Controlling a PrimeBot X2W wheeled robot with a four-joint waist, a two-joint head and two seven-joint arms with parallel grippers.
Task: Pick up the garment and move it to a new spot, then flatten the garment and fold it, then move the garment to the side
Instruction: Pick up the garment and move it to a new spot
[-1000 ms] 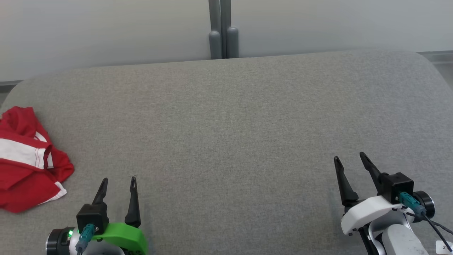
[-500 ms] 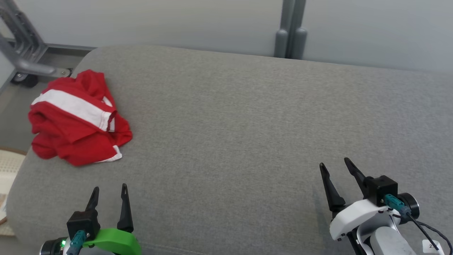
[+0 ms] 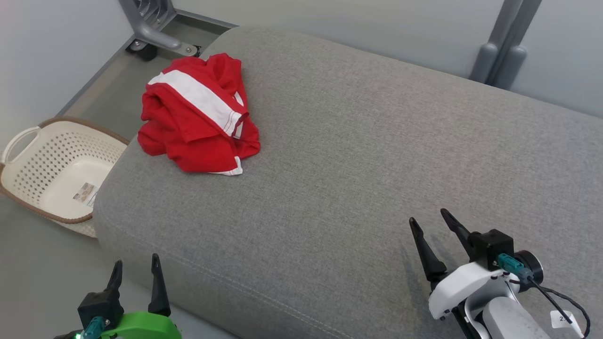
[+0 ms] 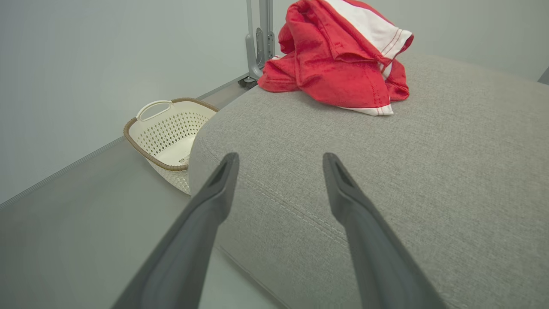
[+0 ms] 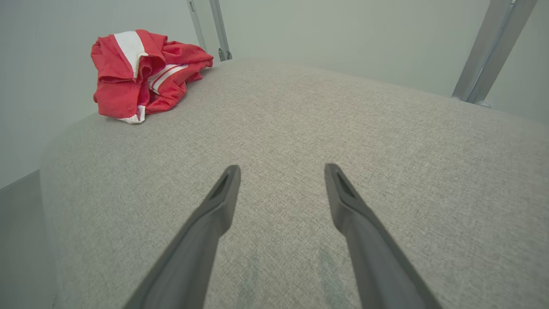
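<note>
Well ahead of the left fingers (image 3: 157, 287), near the far corner of the grey cushion (image 3: 353, 165), lies the garment (image 3: 198, 117), a red piece with a broad white stripe and white trim, crumpled in a heap. Nothing touches it. The left fingers are spread apart and empty, poised at the cushion's near edge, one tip by the rounded fabric edge and the other over the floor. The right fingers (image 3: 424, 249) are likewise spread wide with nothing between them, hovering low above bare grey fabric. From them the garment is far off, ahead and to the left. Ahead and to the left of the left fingers, a cream perforated basket (image 3: 56, 155) with a brown rim stands on the floor just beside the cushion's end. Beyond the garment, a grey metal frame leg (image 3: 150, 35) on a castor rests on the floor by the wall.
</note>
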